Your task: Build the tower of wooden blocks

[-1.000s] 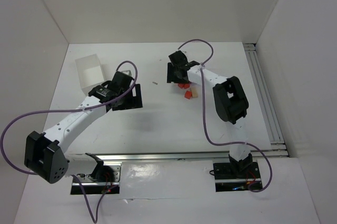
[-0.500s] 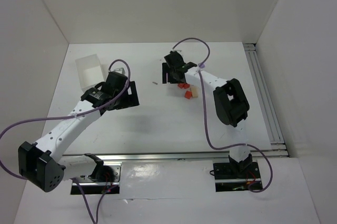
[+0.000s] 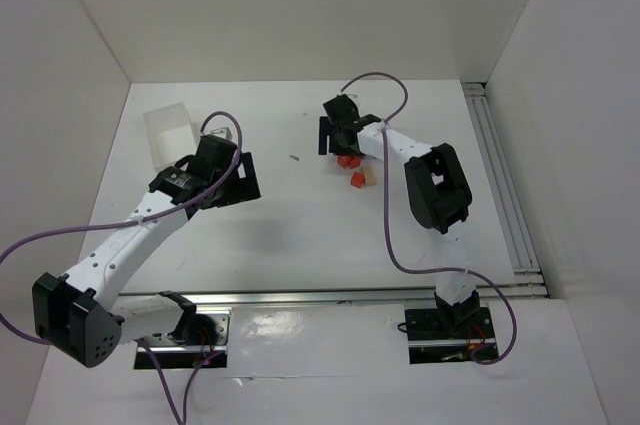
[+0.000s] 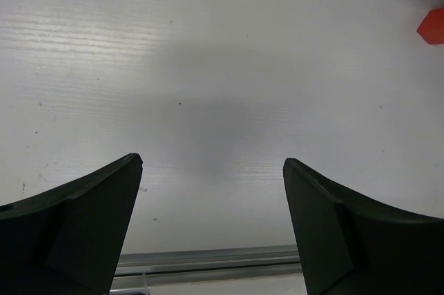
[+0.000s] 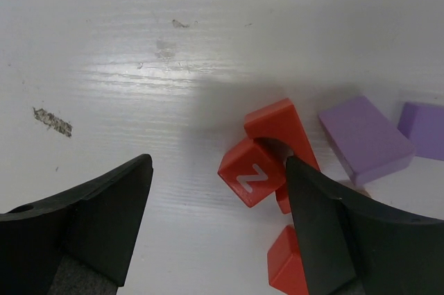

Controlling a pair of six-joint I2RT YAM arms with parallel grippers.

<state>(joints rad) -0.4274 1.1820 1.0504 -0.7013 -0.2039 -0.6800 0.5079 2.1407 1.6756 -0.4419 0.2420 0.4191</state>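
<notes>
The wood blocks lie in a loose cluster, with no stack showing. In the right wrist view a red cube marked Z [image 5: 251,172] rests against a red arch block [image 5: 283,127]. Another red block [image 5: 286,262] lies nearer, and two lilac blocks [image 5: 364,139] lie to the right. My right gripper [image 5: 218,163] is open, and the Z cube sits between its fingers close to the right one. From above, red blocks [image 3: 347,160] and a tan block [image 3: 369,177] lie beside the right gripper [image 3: 333,135]. My left gripper [image 4: 211,162] [image 3: 240,177] is open over bare table.
A translucent white box [image 3: 168,133] stands at the back left, close to the left arm. A small dark speck [image 3: 295,157] lies between the grippers. Metal rails run along the right edge [image 3: 497,175] and the front [image 3: 340,295]. White walls enclose the table.
The right gripper's jaws have spread wider while staying over the red blocks. The left arm has swung a little to the left, toward the box.
</notes>
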